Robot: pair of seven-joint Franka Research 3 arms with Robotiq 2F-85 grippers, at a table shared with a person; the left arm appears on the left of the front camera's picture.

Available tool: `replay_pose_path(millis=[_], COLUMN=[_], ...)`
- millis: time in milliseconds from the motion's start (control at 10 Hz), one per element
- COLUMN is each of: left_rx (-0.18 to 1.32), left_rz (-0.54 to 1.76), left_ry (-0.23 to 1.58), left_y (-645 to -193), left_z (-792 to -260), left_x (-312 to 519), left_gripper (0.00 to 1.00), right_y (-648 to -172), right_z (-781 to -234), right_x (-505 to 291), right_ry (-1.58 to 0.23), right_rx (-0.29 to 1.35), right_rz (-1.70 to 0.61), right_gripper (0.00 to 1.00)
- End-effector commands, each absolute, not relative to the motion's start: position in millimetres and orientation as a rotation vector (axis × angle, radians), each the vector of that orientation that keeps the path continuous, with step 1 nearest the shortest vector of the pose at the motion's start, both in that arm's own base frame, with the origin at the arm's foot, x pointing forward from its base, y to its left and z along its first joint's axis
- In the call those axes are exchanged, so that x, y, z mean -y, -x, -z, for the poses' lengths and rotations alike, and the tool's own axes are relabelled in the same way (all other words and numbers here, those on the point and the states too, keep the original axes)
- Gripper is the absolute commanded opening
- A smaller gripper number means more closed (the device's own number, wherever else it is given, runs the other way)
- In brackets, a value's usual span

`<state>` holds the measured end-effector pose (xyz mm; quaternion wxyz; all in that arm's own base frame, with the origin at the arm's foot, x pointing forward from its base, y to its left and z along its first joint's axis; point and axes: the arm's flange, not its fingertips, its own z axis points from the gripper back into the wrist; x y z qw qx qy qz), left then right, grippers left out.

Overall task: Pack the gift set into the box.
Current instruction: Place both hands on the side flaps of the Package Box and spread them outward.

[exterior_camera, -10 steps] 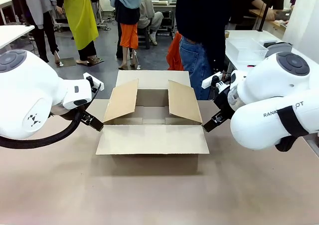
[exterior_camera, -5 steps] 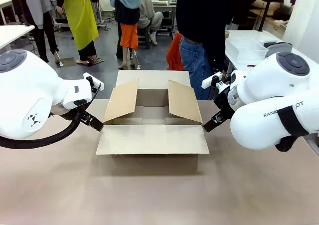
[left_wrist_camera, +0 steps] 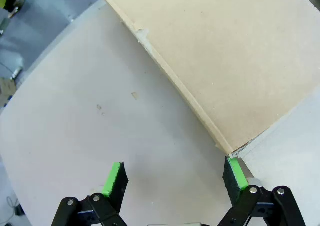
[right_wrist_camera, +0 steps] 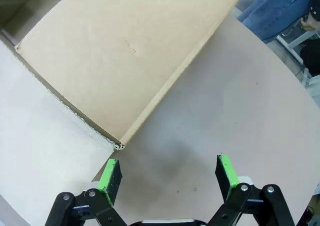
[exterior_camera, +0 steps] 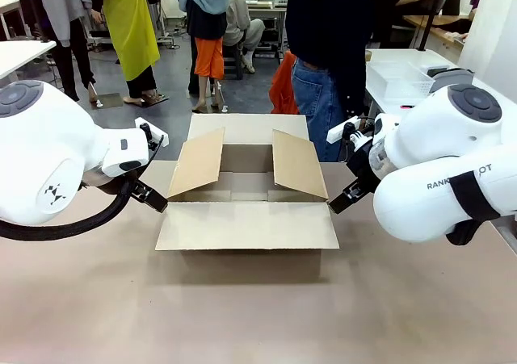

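Left wrist view showed our left gripper [left_wrist_camera: 174,176] spread wide and empty, one green pad [left_wrist_camera: 235,172] just beside a corner of the box's near flap [left_wrist_camera: 235,60]. Our right gripper [right_wrist_camera: 168,172] was likewise agape with nothing in it, by that flap's other corner. Between them sat the box [exterior_camera: 246,227], flaps open, its long axis running from arm to arm (so neither was nearer, we judged). Anything packed would go inward over that flap. A person [exterior_camera: 327,49] stood at the box's far side.
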<state>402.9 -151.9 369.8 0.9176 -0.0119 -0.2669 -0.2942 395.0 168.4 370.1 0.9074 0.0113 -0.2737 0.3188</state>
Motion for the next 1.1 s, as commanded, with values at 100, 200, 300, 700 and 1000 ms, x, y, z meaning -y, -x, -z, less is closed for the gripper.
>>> replay_pose_path(millis=[100,200,300,700,1000], left_rx=[0.539,0.534,0.555,0.593,0.700], left_rz=[0.594,0.582,0.548,0.597,0.456], left_ry=[-0.007,0.006,0.027,0.783,1.312], left_y=[-392,-377,-360,-332,-331], left_z=[-386,-404,-421,-458,-425], left_x=[133,110,80,-36,-154], left_gripper=[1.00,1.00,1.00,1.00,1.00], right_y=[-386,-376,-369,-336,-293], right_z=[-385,-401,-415,-477,-479], right_x=[-155,-138,-113,22,154], right_ry=[-0.070,-0.093,-0.085,-0.687,-1.188], right_rx=[0.527,0.529,0.512,0.535,0.607], right_rz=[-0.680,-0.653,-0.579,-0.045,0.271], right_gripper=[1.00,1.00,1.00,1.00,1.00])
